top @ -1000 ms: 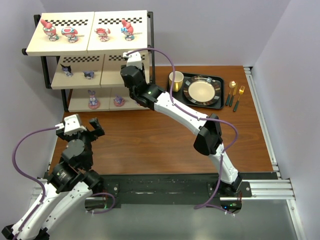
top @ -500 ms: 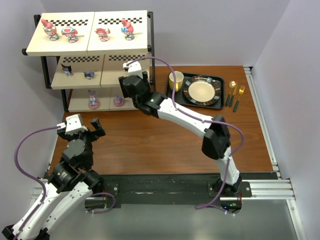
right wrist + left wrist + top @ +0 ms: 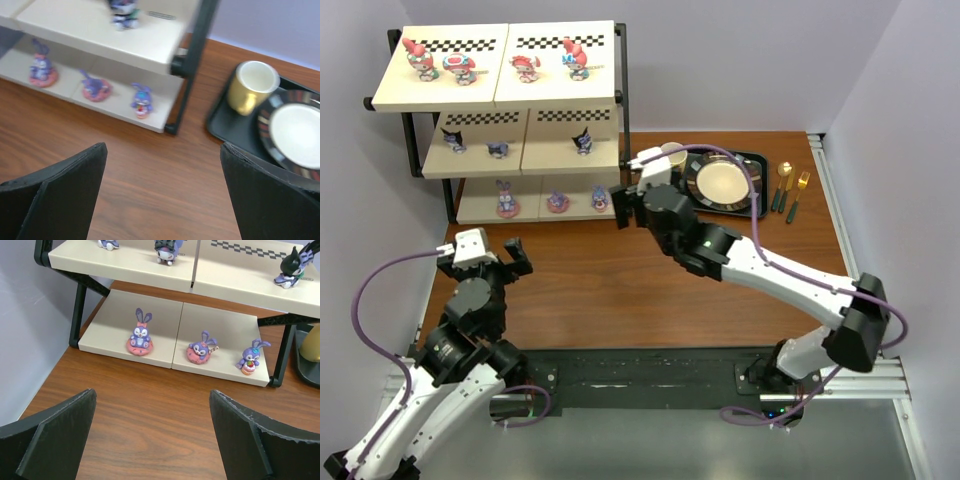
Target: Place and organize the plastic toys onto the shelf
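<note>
Ten thumb-sized plastic cartoon figurines [image 3: 524, 67] stand on the three-tier black-framed shelf [image 3: 550, 90] with cream boards. My right end effector [image 3: 164, 150] hangs wide and empty near the shelf's front right post, with the small purple bunny [image 3: 141, 100] on the bottom board ahead and left of it. My left end effector [image 3: 152, 395], equally wide and empty, sits farther off, so I judge any straightening falls to the right one.

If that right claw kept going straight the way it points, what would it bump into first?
Likely the shelf, near its black corner post, since the open right gripper seems nearly level. Depth is unclear.
</note>
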